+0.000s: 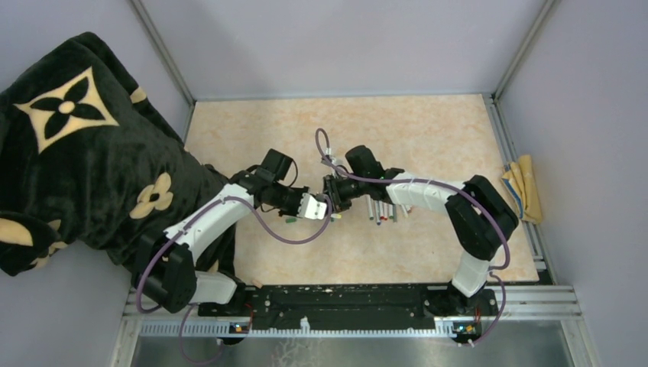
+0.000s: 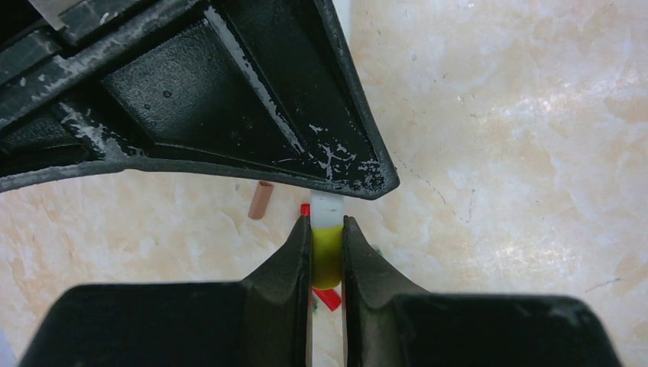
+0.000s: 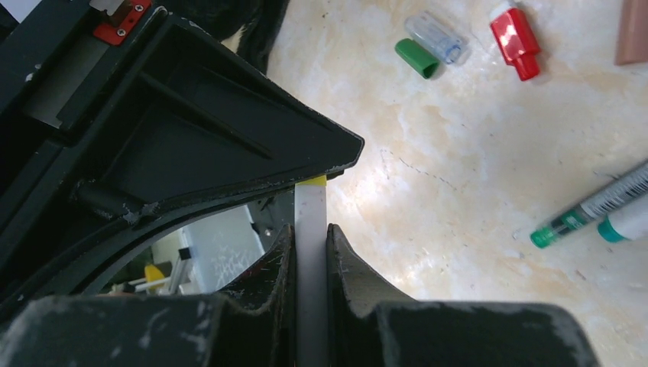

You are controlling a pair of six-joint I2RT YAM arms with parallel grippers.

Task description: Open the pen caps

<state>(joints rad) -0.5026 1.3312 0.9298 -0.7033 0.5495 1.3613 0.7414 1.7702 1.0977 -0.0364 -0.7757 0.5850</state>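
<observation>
My two grippers meet tip to tip above the middle of the table. My left gripper (image 1: 325, 207) (image 2: 327, 241) is shut on a yellow pen cap (image 2: 326, 256), which sits on a white pen barrel (image 2: 328, 209). My right gripper (image 1: 331, 200) (image 3: 310, 237) is shut on that white barrel (image 3: 309, 222); a sliver of the yellow cap (image 3: 312, 181) shows at its far end. Loose caps lie on the table: a brown one (image 2: 260, 199), a red one (image 2: 328, 297), and in the right wrist view a green one (image 3: 417, 58), a clear one (image 3: 437, 38) and a red one (image 3: 515, 38). Several pens (image 1: 382, 209) lie right of the grippers.
A black blanket with cream flowers (image 1: 76, 145) covers the left side. A yellow cloth (image 1: 523, 186) lies at the right edge. A green-tipped pen (image 3: 592, 206) and a teal-tipped one (image 3: 625, 222) lie near the right gripper. A green cap (image 1: 291, 221) lies under the left arm.
</observation>
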